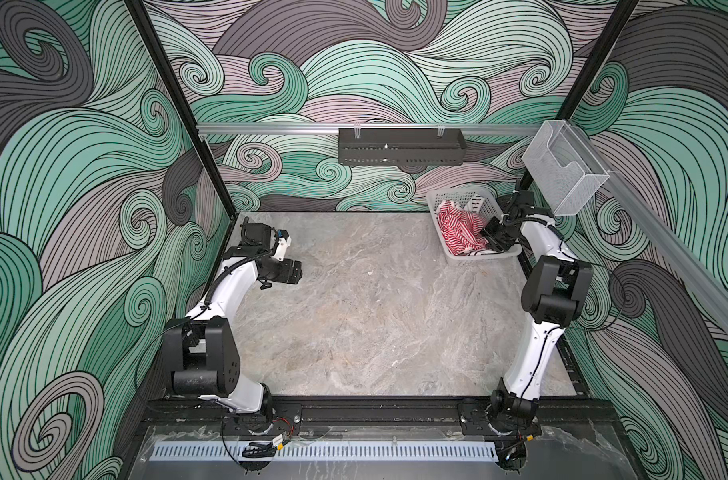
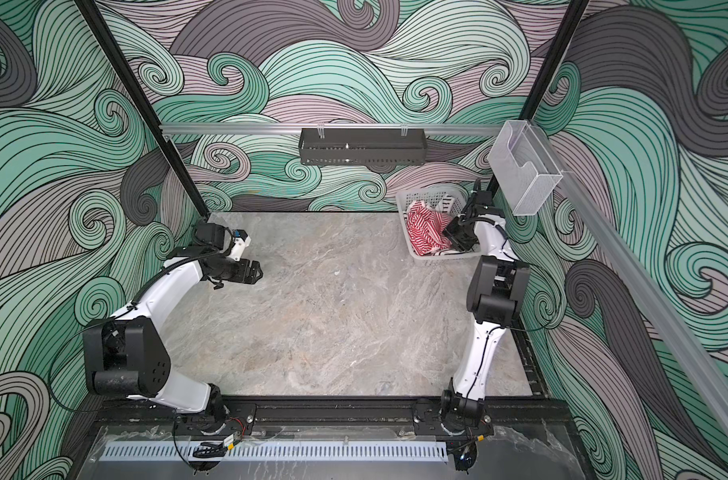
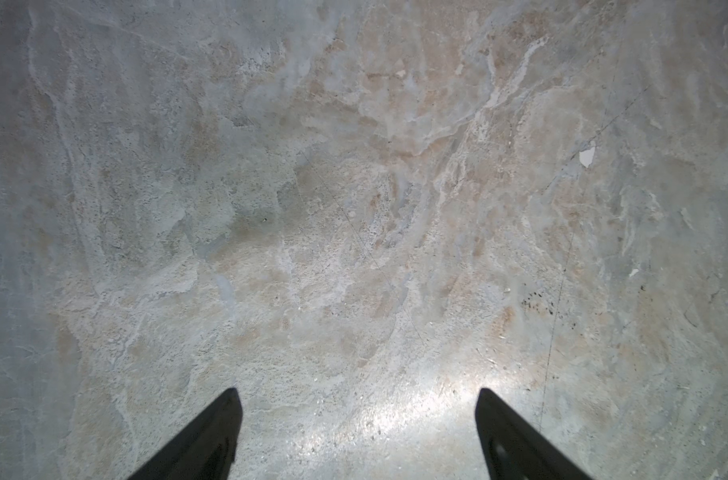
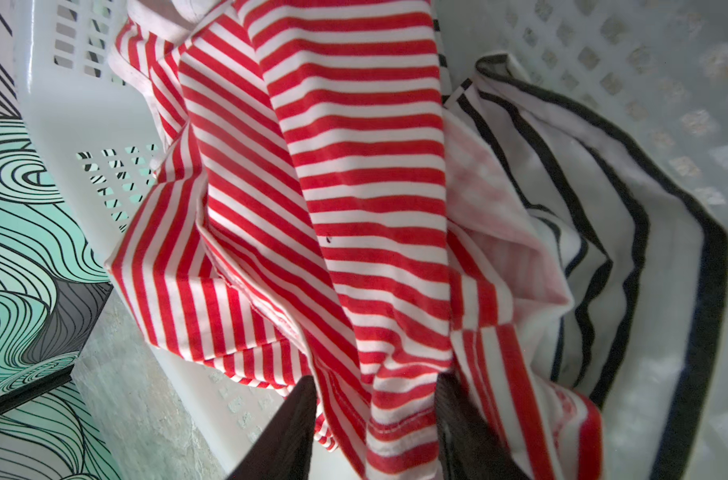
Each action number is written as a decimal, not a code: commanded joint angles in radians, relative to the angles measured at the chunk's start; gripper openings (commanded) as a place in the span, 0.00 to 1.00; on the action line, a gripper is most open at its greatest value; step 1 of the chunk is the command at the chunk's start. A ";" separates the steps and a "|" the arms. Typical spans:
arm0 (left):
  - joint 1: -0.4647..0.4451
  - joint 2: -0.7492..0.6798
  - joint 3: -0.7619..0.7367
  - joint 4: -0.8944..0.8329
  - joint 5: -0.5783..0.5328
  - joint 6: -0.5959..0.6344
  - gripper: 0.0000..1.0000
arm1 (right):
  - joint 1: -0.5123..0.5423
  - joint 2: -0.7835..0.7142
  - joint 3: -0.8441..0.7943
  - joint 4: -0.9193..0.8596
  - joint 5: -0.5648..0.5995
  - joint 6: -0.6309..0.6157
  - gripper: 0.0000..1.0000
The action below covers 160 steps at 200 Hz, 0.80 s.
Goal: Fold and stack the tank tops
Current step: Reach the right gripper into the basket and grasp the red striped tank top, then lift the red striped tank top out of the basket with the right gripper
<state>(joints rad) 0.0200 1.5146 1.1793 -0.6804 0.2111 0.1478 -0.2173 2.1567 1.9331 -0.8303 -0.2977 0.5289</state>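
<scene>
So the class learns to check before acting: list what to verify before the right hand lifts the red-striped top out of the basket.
1. Fold of the red-striped top lies between the fingers of the right hand: ok.
2. Grip fully closed: cannot tell.
3. The black-striped top is free of that grip: cannot tell.
4. The left hand is open, holding nothing: ok.
5. The table is bare for folding: ok.

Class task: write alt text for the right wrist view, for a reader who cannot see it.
A red-and-white striped tank top lies crumpled in a white perforated basket, overlapping a white tank top with black stripes. The right end effector has its fingers either side of a red-striped fold.
</scene>
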 commanded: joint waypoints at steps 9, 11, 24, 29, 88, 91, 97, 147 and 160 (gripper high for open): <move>-0.010 -0.011 0.001 -0.010 -0.004 -0.008 0.90 | -0.004 0.011 0.015 -0.021 0.018 -0.004 0.38; -0.010 -0.010 0.002 -0.010 -0.004 -0.008 0.90 | -0.004 0.013 0.016 -0.020 0.018 -0.004 0.38; -0.012 -0.009 0.005 -0.013 -0.005 -0.010 0.90 | -0.004 0.024 0.021 -0.021 0.009 0.000 0.25; -0.011 -0.011 0.005 -0.013 -0.006 -0.010 0.90 | -0.003 0.028 0.024 -0.020 0.009 0.002 0.21; -0.013 -0.016 0.001 -0.006 -0.013 -0.008 0.90 | -0.001 0.000 0.045 0.018 -0.080 0.016 0.00; -0.013 -0.016 0.002 -0.004 -0.013 -0.008 0.90 | 0.000 -0.004 0.048 0.020 -0.085 0.017 0.00; -0.012 -0.015 0.003 -0.005 -0.013 -0.008 0.90 | 0.002 -0.016 0.054 0.020 -0.092 0.019 0.00; -0.014 -0.003 0.027 -0.006 -0.013 -0.011 0.90 | 0.040 -0.160 0.165 -0.030 -0.120 0.015 0.00; -0.015 0.004 0.034 -0.009 -0.012 -0.013 0.90 | 0.062 -0.196 0.227 -0.065 -0.117 0.007 0.00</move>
<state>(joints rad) 0.0143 1.5146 1.1793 -0.6785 0.2058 0.1467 -0.1970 2.0979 2.0392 -0.8448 -0.3862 0.5358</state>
